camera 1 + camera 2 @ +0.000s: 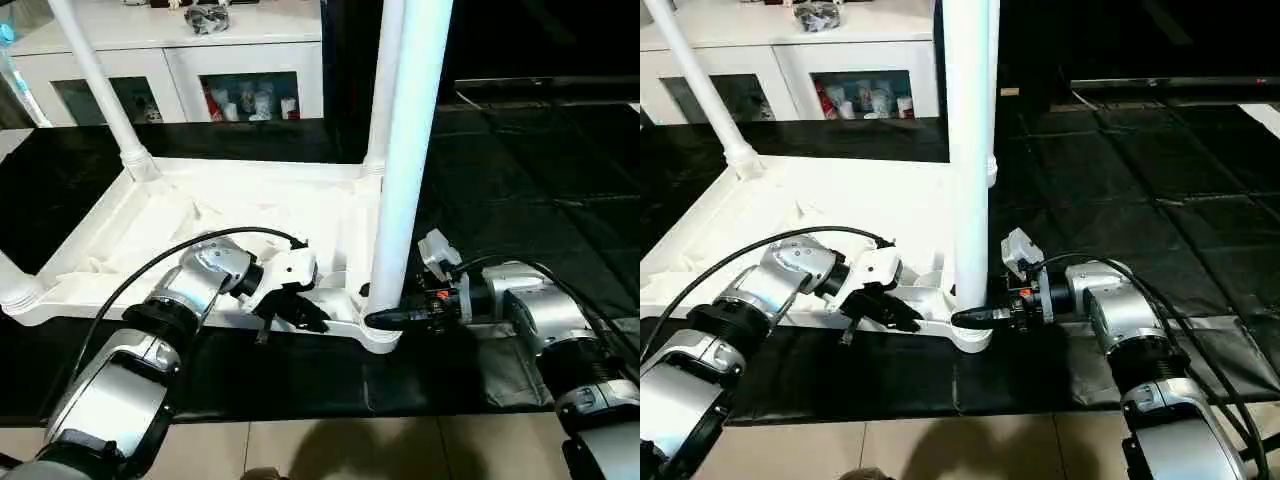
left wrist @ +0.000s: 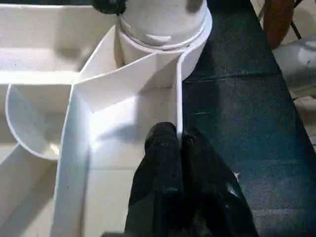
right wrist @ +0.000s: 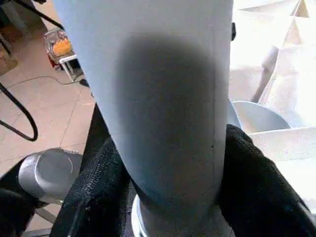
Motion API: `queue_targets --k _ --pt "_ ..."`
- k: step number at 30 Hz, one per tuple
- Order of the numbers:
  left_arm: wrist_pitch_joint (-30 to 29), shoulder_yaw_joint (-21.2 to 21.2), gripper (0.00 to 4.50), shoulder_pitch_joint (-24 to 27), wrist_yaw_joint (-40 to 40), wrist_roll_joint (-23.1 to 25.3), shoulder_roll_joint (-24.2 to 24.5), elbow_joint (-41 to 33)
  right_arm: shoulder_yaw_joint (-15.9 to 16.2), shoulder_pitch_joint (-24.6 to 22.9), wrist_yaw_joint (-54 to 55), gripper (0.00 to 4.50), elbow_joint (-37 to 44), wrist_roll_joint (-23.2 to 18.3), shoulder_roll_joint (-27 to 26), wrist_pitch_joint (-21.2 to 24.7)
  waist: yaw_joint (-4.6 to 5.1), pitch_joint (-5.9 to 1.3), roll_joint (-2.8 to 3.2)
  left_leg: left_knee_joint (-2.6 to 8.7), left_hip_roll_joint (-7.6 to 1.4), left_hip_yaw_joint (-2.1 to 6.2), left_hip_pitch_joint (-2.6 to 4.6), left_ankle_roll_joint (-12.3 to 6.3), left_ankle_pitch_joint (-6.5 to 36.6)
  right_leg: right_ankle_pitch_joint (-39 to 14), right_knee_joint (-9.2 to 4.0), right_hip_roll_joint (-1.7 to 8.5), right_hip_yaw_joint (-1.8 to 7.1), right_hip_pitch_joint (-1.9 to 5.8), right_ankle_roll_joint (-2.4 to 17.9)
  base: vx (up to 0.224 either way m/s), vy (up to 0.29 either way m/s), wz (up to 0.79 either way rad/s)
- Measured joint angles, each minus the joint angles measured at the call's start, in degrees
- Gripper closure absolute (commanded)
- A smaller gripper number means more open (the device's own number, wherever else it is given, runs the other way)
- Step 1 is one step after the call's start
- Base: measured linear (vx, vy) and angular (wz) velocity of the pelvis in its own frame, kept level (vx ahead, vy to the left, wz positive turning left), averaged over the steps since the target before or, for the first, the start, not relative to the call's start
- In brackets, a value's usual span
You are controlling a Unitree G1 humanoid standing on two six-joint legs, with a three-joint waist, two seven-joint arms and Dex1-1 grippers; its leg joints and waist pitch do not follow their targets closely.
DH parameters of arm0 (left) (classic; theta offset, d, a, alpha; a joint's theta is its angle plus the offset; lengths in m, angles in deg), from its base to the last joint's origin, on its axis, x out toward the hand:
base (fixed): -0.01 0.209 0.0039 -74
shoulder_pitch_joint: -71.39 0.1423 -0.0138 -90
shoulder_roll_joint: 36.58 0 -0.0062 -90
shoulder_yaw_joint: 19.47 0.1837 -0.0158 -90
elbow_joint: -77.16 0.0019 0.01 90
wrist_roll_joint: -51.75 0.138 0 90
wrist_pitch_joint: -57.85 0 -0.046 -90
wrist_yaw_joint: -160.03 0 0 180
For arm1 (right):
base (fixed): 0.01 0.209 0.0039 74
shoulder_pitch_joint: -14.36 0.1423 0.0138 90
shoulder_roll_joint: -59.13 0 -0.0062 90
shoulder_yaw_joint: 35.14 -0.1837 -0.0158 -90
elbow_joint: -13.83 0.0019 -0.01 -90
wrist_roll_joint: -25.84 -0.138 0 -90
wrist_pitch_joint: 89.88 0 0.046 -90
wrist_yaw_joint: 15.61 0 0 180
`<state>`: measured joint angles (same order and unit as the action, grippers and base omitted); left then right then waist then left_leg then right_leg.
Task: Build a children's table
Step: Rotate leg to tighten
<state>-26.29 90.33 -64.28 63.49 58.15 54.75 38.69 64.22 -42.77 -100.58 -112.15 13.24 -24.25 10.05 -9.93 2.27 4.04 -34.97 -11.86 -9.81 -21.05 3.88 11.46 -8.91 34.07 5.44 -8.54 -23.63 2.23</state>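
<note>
The children's table lies upside down on a black mat, its ribbed white top (image 1: 250,210) facing up. A leg (image 1: 100,80) stands in the far left socket, and another leg base (image 1: 12,285) shows at the near left corner. A thick white leg (image 1: 405,150) rises from the near right corner socket (image 1: 378,335). My right gripper (image 1: 385,318) is shut on this leg just above the socket, with a black finger (image 3: 98,187) pressed against each side. My left gripper (image 2: 173,143) is shut on the thin near rim wall (image 2: 178,98) of the top, a little left of that socket.
A white cabinet (image 1: 240,60) with glass doors stands behind the table. The black mat (image 1: 520,200) stretches off to the right. Tiled floor (image 1: 350,450) runs along the near edge. A cable (image 1: 150,265) loops over my left forearm.
</note>
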Motion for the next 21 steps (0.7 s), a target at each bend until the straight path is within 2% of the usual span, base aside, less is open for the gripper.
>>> queue_targets --k 6,10,16,19,21 --pt "-2.4 -0.4 4.50 -0.3 -1.2 0.0 -2.0 1.6 -1.7 -3.8 2.3 2.37 3.3 -0.4 -0.2 0.3 -0.23 -0.12 0.18 0.00 0.01 -0.03 0.22 0.03 0.0 -0.1 -0.03 0.06 0.05 0.40 -0.1 0.000 0.000 0.00" --pt "-3.3 -0.4 4.50 -0.3 -2.0 0.0 -2.2 1.8 -2.2 -4.8 3.9 2.39 4.0 -0.4 -0.5 0.1 -0.01 -0.12 0.19 0.02 0.01 -0.05 0.59 0.17 0.1 -0.3 -0.04 0.06 0.11 0.78 -0.5 0.000 0.000 0.00" --pt "-3.8 -0.7 4.50 -0.3 -2.3 0.1 -2.1 2.3 -2.4 -5.4 5.3 2.41 4.1 -0.5 -1.2 -0.6 0.36 -0.14 0.22 0.05 0.02 -0.05 0.78 0.18 0.1 -0.3 -0.05 0.05 0.12 0.97 -0.5 0.000 0.000 0.00" --pt "-4.5 -0.9 4.50 -0.4 -4.1 0.2 -2.1 2.8 -3.3 -5.4 7.6 2.42 3.1 -0.2 -2.1 -2.0 0.73 -0.15 0.24 0.08 0.02 -0.05 0.88 0.20 0.1 -0.3 -0.04 0.05 0.11 1.03 -0.5 0.000 0.000 0.00" --pt "-5.5 -1.5 4.50 -1.2 -7.3 0.3 -2.4 4.0 -4.6 -4.6 12.2 2.43 0.7 0.3 -4.0 -3.7 1.49 -0.13 0.20 0.09 0.02 -0.04 0.98 0.21 0.1 -0.3 -0.06 0.05 0.07 1.09 -0.5 0.000 0.000 0.00"
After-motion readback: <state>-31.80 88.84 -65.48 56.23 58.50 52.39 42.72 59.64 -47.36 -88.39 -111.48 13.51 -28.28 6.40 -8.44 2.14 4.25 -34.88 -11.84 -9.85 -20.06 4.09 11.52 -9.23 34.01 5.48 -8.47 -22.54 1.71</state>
